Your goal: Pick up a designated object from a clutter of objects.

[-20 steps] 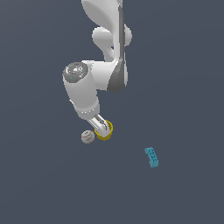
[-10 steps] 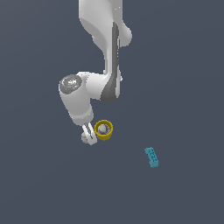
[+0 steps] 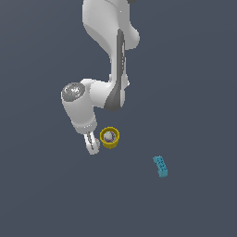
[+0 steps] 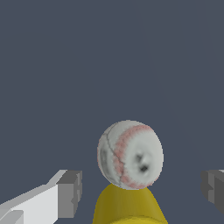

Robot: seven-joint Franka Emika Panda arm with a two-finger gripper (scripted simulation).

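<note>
Whitish-grey, with faint red stitch lines, the small round baseball rests on the dark slate-grey tabletop. In the wrist view it lies between the two grey fingertip pads of the tool, with clear space on each side; the jaws stand wide apart and grip nothing. The ball sits just beside the yellow round cup, whose curved wall appears directly next to it in that view; whether the two touch cannot be told.

In the exterior view the baseball is almost wholly hidden behind the white tool, which hangs low over the tabletop at the exterior view's left of the yellow cup. A pale ball lies inside the cup. The white arm rises above them. A teal studded brick lies well apart, toward the exterior view's right.
</note>
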